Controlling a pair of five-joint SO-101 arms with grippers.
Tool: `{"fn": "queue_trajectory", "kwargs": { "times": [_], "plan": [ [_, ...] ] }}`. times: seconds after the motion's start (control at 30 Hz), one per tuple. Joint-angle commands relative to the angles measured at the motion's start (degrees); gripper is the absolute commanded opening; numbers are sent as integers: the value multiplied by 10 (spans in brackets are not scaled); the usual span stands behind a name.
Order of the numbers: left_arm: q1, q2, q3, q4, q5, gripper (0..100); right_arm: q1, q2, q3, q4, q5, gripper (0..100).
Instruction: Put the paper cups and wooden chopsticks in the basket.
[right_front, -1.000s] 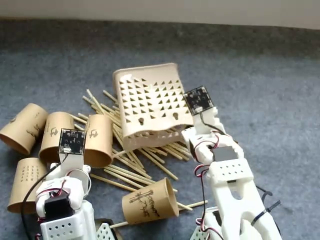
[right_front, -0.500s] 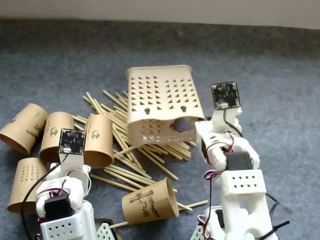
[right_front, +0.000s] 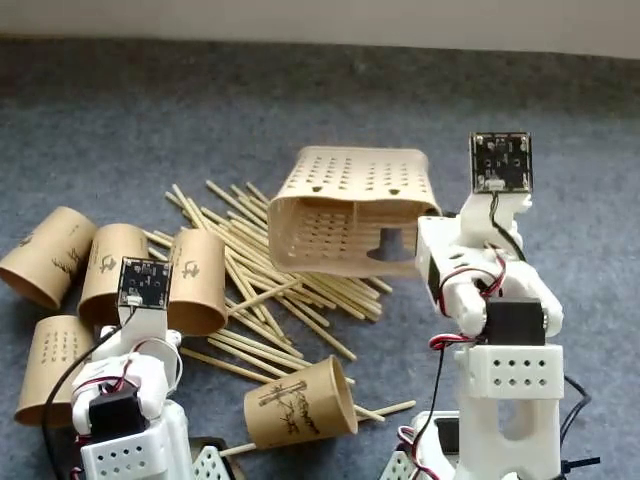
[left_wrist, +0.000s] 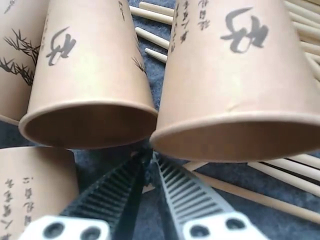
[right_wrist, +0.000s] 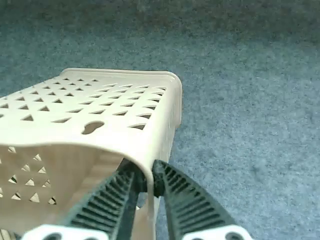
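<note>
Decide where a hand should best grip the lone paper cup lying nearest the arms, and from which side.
Probably pinch the rim of the lone paper cup: it lies on its side, wider mouth end toward the robot's right. Come from that side, one finger inside the wall, one outside.

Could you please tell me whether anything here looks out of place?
The basket is tipped on its side, its wall pinched by the right end effector. Chopsticks lie scattered on the carpet, and the paper cups lie toppled beside them.
</note>
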Motion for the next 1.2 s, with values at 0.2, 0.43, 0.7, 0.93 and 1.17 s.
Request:
{"fn": "queue_trajectory", "kwargs": {
  "times": [0.2, 0.43, 0.7, 0.93, 1.17],
  "plan": [
    [-5, 1, 4, -11, -4, 32, 50, 61, -96, 22, -6, 6],
    [-5, 1, 4, -11, -4, 32, 52, 215, -227, 95, -2, 6],
    [-5, 1, 4, -11, -4, 32, 53, 375, -413, 178, -2, 6],
    [-5, 1, 4, -11, -4, 32, 53, 501, -574, 251, -1, 63],
    [-5, 1, 4, -11, -4, 32, 50, 550, -676, 291, -1, 146]
  ]
}}
